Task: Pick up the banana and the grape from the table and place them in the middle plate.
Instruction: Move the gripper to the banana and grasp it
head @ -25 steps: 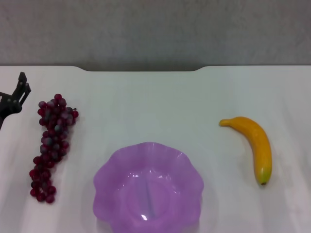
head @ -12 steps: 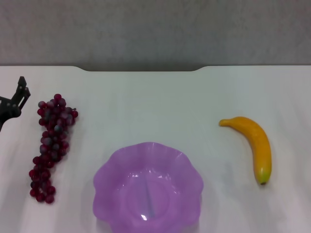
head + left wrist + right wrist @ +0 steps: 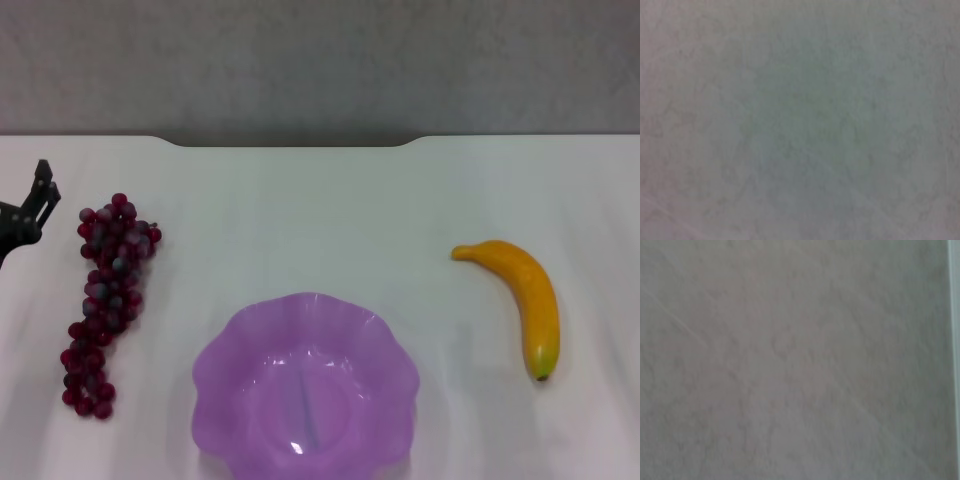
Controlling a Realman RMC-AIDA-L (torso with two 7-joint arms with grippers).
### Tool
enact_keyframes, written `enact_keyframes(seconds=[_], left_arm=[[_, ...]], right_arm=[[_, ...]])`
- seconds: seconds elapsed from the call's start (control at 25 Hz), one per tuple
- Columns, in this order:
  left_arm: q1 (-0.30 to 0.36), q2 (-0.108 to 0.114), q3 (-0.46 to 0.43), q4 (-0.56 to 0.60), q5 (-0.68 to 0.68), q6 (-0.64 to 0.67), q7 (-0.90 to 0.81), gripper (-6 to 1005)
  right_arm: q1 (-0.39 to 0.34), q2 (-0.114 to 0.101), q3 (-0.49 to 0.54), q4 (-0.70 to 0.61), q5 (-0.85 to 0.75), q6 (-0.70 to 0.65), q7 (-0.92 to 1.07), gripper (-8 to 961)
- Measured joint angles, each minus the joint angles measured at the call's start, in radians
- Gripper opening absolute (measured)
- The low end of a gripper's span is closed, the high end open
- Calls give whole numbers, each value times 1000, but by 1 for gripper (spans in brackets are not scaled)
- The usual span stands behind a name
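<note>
**Fruit on either side of the plate, left gripper at the frame's edge**

At the far left edge of the head view, the left gripper (image 3: 38,192) shows as a thin black angular piece over the white table (image 3: 300,220); whether its fingers are spread or closed I cannot tell. Just right of it, not touching, lies the grape (image 3: 105,300), a long bunch of small round dark red-purple beads, some frosted grey, broad at its upper end and running down toward the lower left. Lower centre sits the middle plate (image 3: 215,370), translucent purple plastic with a wavy scalloped rim and a glossy hollow, cut off by the bottom of the frame. Well apart on the right lies the banana (image 3: 528,295), smooth, curved, yellow-orange, its stem toward the upper left and its dark greenish tip toward the lower right. A grey wall (image 3: 320,60) fills the top, behind the table's notched far edge. Both wrist views show only a blank mottled grey surface; the right gripper is nowhere visible
</note>
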Motion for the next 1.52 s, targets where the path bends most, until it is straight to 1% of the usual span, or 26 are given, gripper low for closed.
enact_keyframes(seconds=[0.16, 0.2, 0.24, 0.28, 0.32, 0.36, 0.48, 0.56, 0.72, 0.84, 0.96, 1.32, 1.4, 1.44, 1.52], left_arm=[[4, 1, 0, 0, 1, 0, 0, 890], [4, 2, 0, 0, 1, 0, 0, 890], [4, 2, 0, 0, 1, 0, 0, 890], [4, 2, 0, 0, 2, 0, 0, 889], [4, 2, 0, 0, 3, 0, 0, 889], [5, 3, 0, 0, 4, 0, 0, 889], [5, 3, 0, 0, 5, 2, 0, 889], [7, 3, 0, 0, 5, 8, 0, 888], [10, 3, 0, -2, 5, 13, 1, 888], [10, 3, 0, -2, 5, 14, 1, 887], [10, 3, 0, -3, 5, 14, 1, 887], [10, 3, 0, -3, 4, 14, 2, 887], [10, 3, 0, -3, 4, 14, 2, 887], [10, 3, 0, -3, 4, 14, 2, 887], [10, 3, 0, -3, 4, 14, 2, 887]], right_arm=[[-29, 3, 119, -126, 28, 290, 5, 651], [-30, 6, 152, -154, 29, 366, 5, 672], [-30, 16, 198, -179, 28, 471, 4, 693], [-29, 24, 215, -187, 26, 507, 3, 714], [-29, 24, 215, -187, 26, 507, 3, 735], [-28, 35, 236, -192, 21, 545, -1, 756], [-22, 59, 287, -202, 16, 644, -13, 770], [-12, 66, 314, -204, 17, 714, -19, 779], [22, 66, 343, -185, 16, 817, -21, 798], [63, 67, 374, -147, 16, 912, -22, 807], [107, 68, 401, -99, 17, 970, -22, 806], [238, 68, 449, 71, 22, 1038, -74, 805], [275, 68, 461, 113, 22, 1064, -92, 805], [308, 68, 470, 154, 22, 1086, -102, 805], [322, 68, 473, 174, 22, 1093, -105, 804]])
